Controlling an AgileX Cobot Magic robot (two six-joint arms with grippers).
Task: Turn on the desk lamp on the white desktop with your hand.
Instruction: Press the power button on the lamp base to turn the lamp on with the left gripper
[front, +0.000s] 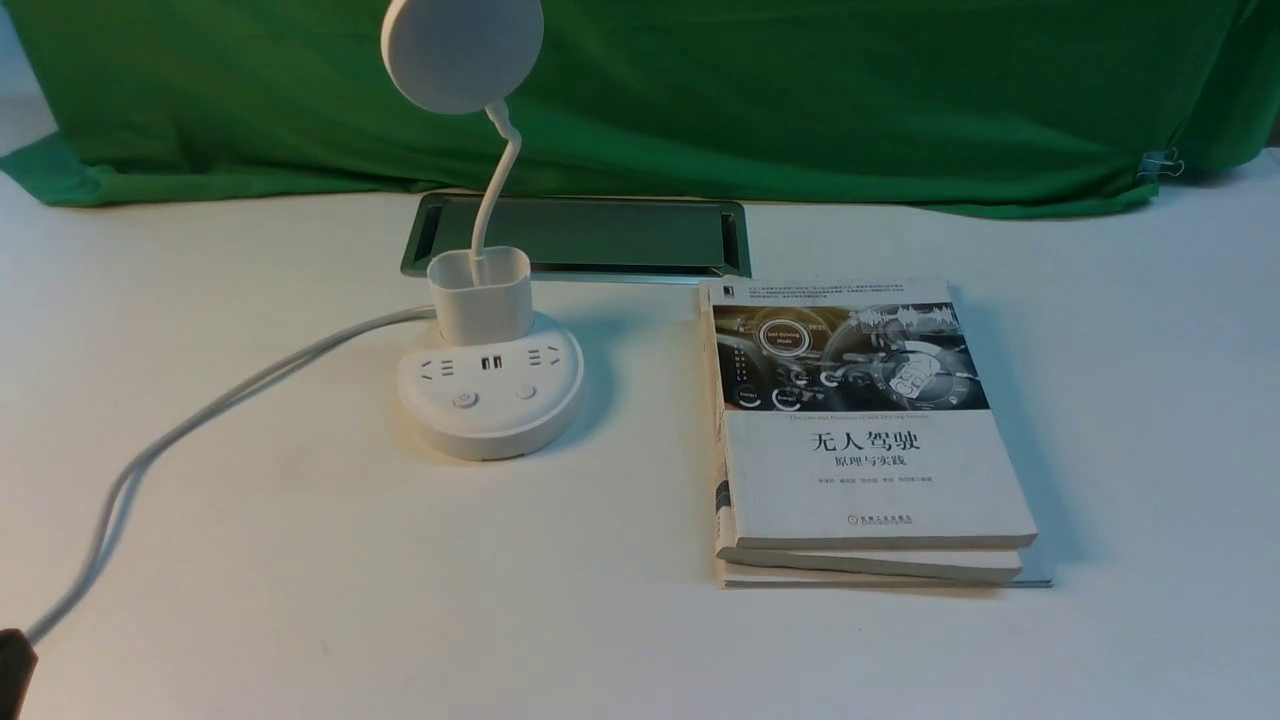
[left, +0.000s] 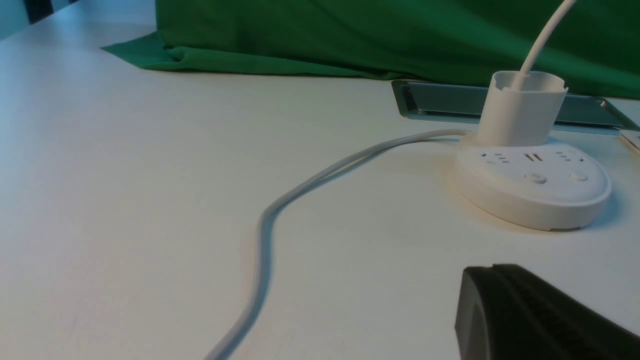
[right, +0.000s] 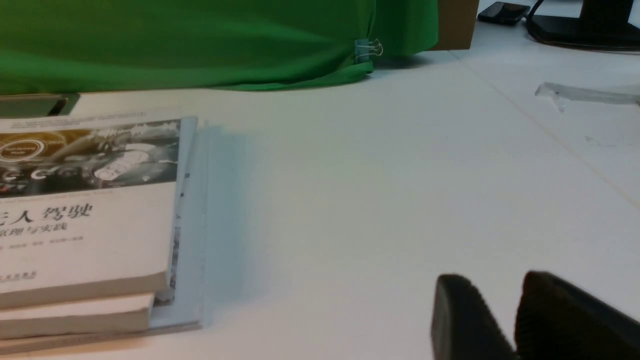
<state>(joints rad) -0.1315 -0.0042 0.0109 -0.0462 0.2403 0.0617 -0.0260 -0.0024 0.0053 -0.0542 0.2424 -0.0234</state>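
Approach step, lamp (front: 489, 372) unlit. Left tool (left: 530, 315) away from base, opening unclear; right tool (right: 515, 320) slightly parted, empty. Next: press power button (front: 464, 400).

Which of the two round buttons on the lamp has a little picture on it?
The left button of the desk lamp; it carries a power symbol, while the right button looks plain.

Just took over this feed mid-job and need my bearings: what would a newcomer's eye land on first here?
First, the white desk lamp with its round disc head and round socket base, standing left of centre on the matte white desktop, its grey cord trailing off to the left. To its right lies a stack of white paperback books, and a green cloth backdrop hangs behind.
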